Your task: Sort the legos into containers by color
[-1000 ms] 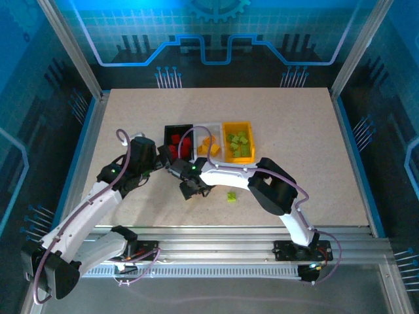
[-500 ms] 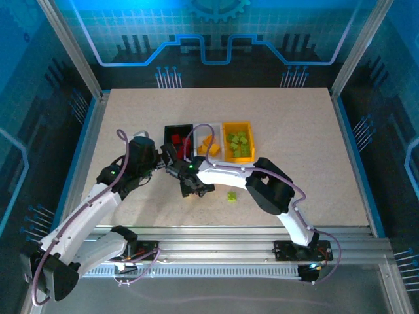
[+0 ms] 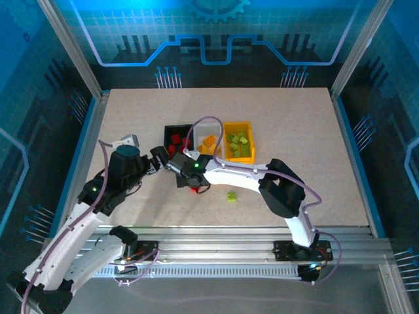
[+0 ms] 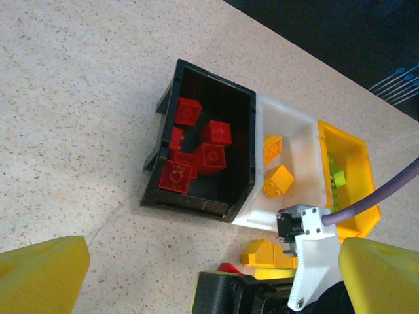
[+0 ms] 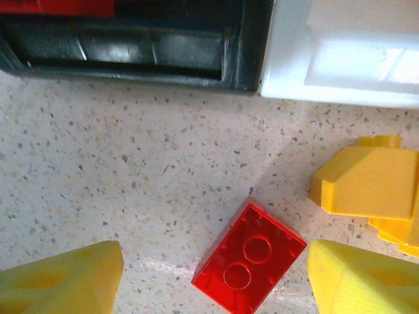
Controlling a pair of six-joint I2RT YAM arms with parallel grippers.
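A red lego [image 5: 249,265] lies studs-down on the table between the fingers of my right gripper [image 5: 213,281], which is open and straddles it just in front of the black container [image 5: 131,46]. Yellow legos [image 5: 366,180] lie close to its right. From above, the right gripper [image 3: 193,185] hangs low before the black container [image 3: 175,131], white container [image 3: 217,128] and yellow container [image 3: 248,157]. My left gripper [image 3: 159,159] is open and holds nothing. Red legos [image 4: 196,147] fill the black container [image 4: 196,203], orange ones [image 4: 275,180] the white container [image 4: 298,124].
One lime green lego [image 3: 232,195] lies alone on the table to the right of the right gripper. Green legos [image 3: 239,140] sit in the yellow container. The two arms' wrists are close together in front of the black container.
The left arm has drawn back to the left and toward the near edge. The right gripper has shifted slightly toward the bins, and its fingers have narrowed around the red lego.
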